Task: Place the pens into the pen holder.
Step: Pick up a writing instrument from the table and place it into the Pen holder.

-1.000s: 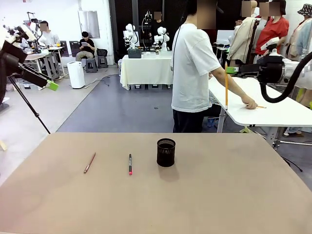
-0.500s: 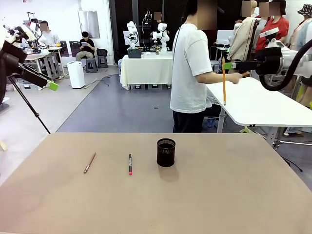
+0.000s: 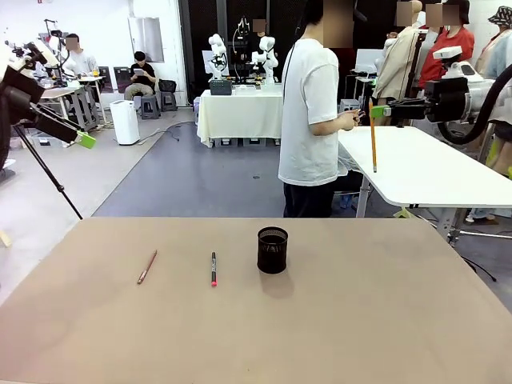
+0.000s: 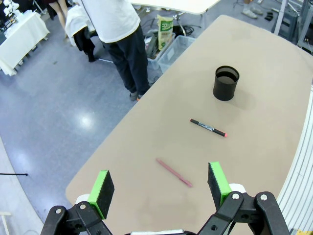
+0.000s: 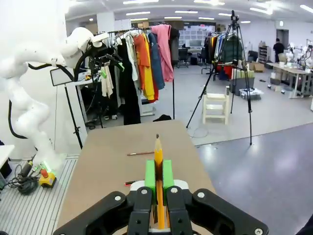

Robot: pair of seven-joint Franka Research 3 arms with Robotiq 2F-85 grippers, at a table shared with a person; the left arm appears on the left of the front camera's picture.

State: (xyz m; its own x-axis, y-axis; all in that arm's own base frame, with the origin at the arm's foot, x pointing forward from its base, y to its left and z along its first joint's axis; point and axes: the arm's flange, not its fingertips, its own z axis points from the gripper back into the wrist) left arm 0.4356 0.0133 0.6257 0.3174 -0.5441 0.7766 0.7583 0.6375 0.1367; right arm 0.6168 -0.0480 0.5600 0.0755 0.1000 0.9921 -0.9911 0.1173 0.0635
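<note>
Right claw [image 3: 378, 113] horizontal, pencil [image 3: 373, 142] vertical

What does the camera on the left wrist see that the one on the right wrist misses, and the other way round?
Left wrist view's own: the black mesh pen holder standing upright on the tan table, and a person standing beside that table.
Right wrist view's own: the right gripper shut on a yellow pencil, with a clothes rack and a tripod beyond.
Shared: the table, with the brownish pencil and the black pen lying on it.
</note>
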